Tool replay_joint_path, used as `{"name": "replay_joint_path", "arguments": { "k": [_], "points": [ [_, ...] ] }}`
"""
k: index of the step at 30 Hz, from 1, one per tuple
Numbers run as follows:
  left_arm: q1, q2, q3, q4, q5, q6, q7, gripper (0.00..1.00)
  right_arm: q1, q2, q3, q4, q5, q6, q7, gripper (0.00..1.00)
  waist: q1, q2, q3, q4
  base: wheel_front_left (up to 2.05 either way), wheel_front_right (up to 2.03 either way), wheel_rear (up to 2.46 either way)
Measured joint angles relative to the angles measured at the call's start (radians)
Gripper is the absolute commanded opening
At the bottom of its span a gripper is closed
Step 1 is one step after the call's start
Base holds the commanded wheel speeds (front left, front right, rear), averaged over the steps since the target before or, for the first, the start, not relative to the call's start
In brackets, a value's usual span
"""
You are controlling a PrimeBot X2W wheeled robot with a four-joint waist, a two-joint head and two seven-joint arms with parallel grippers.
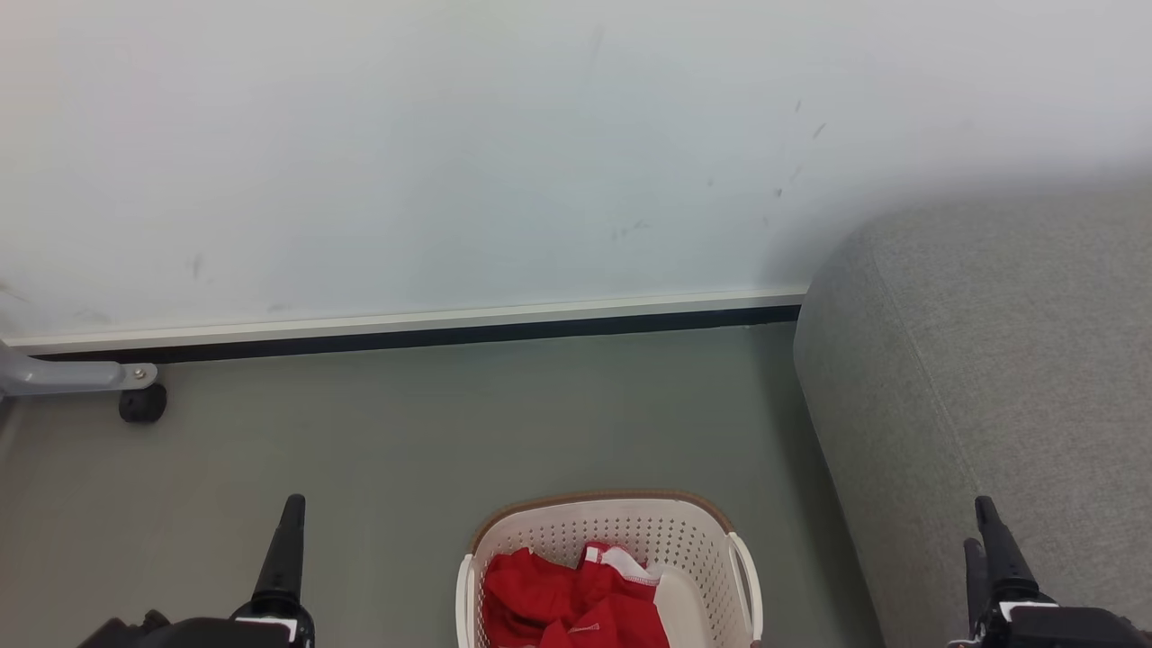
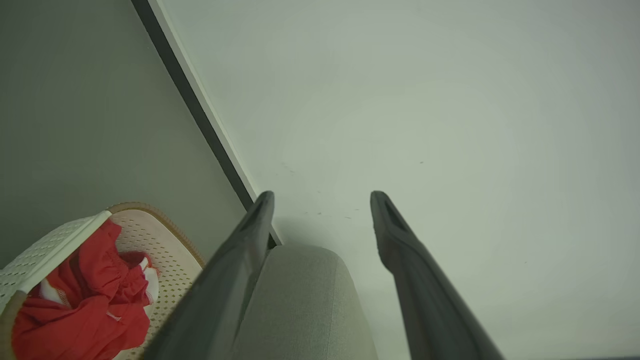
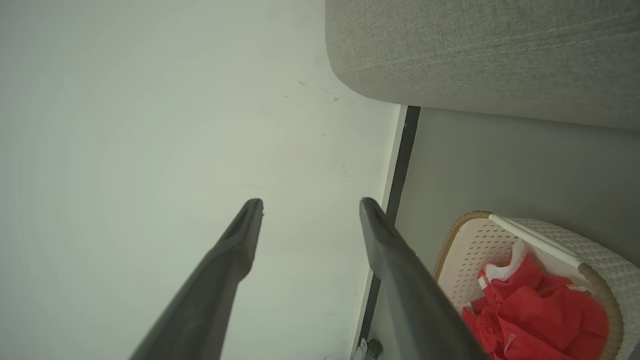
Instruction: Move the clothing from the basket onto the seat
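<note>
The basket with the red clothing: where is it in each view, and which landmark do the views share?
Head view: the basket at the bottom centre, left of the seat.
Left wrist view: the basket in the lower left corner, left of the left claw.
Right wrist view: the basket in the lower right corner, right of the right claw.
Shared landmark: the grey seat, near the basket in all three.

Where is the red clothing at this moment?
In the head view, the crumpled red clothing with white trim lies inside the cream perforated plastic basket on the floor at bottom centre, left of the large grey fabric seat.
</note>
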Motion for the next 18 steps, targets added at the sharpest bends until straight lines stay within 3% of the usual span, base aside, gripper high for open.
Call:
{"name": "replay_joint_path", "arguments": {
  "k": [18],
  "points": [
    [0.000, 0.034, -0.079, -0.055, 0.333, 0.049, -0.067, 1.00, 0.001, -0.023, 0.108, -0.059, -0.370, -0.061, -0.068, 1.00, 0.0000, 0.0000, -0.009, -0.003, 0.00, 0.00, 0.00]
  ]
}}
